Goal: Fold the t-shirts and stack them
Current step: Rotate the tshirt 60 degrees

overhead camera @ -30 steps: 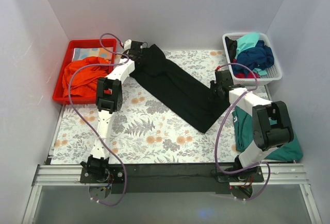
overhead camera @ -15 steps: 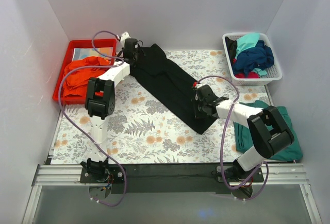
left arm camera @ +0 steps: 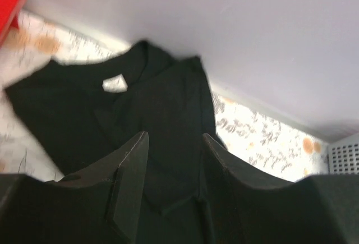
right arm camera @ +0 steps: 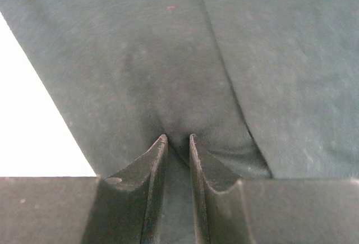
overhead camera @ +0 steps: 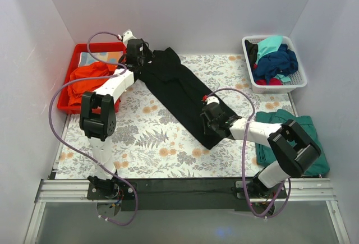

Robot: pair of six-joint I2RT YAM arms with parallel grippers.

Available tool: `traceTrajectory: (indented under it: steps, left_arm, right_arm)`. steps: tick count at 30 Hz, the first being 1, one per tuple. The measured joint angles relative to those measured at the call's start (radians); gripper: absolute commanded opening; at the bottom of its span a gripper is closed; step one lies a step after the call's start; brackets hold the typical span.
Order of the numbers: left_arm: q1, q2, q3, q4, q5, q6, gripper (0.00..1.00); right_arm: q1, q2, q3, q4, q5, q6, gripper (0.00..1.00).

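The right gripper (right arm camera: 178,138) had its fingers (right arm camera: 150,165) nearly together, pinching a small fold of the black t-shirt (overhead camera: 178,87) at its near end. The left gripper (left arm camera: 173,142) had its fingers apart over the collar end, where the white neck label (left arm camera: 115,83) showed; whether they touched the cloth could not be told. The shirt lay as a long band slanting across the flowered table cover (overhead camera: 146,143), between a red tray (overhead camera: 66,105) and a white basket (overhead camera: 276,87) of other shirts (overhead camera: 277,61).

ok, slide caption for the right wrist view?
Right end effector pinching a fold of the black t-shirt, jaws nearly closed.
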Motion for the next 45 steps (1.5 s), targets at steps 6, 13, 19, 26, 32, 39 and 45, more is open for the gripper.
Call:
traceTrajectory:
  steps: [6,13,19,26,32,39,45]
  left_arm:
    - [-0.010,-0.096,-0.154,-0.036,0.011,-0.034,0.42]
    - [-0.037,-0.184,-0.244,-0.074,0.011,-0.072,0.42]
    - [-0.055,-0.264,-0.300,-0.104,0.010,-0.086,0.42]
    - [-0.080,-0.386,-0.370,-0.167,-0.027,-0.100,0.42]
    - [-0.143,-0.488,-0.429,-0.279,-0.091,-0.185,0.41]
    - [-0.286,-0.592,-0.660,-0.478,-0.137,-0.411,0.41]
    - [-0.394,-0.757,-0.927,-0.582,-0.087,-0.589,0.40]
  right_arm:
    - [0.206,0.139,0.130,0.016,0.031,0.095,0.27]
    - [0.366,0.373,0.427,-0.014,0.031,0.131,0.27]
    - [0.388,0.370,0.446,-0.049,0.055,0.134,0.34]
    - [0.397,0.103,0.297,-0.164,0.101,0.130,0.58]
    - [0.389,-0.166,0.280,-0.208,0.167,0.159,0.60]
    - [0.124,-0.270,0.110,-0.244,0.129,0.151,0.61]
    - [-0.061,-0.249,0.010,-0.234,0.063,0.098,0.61]
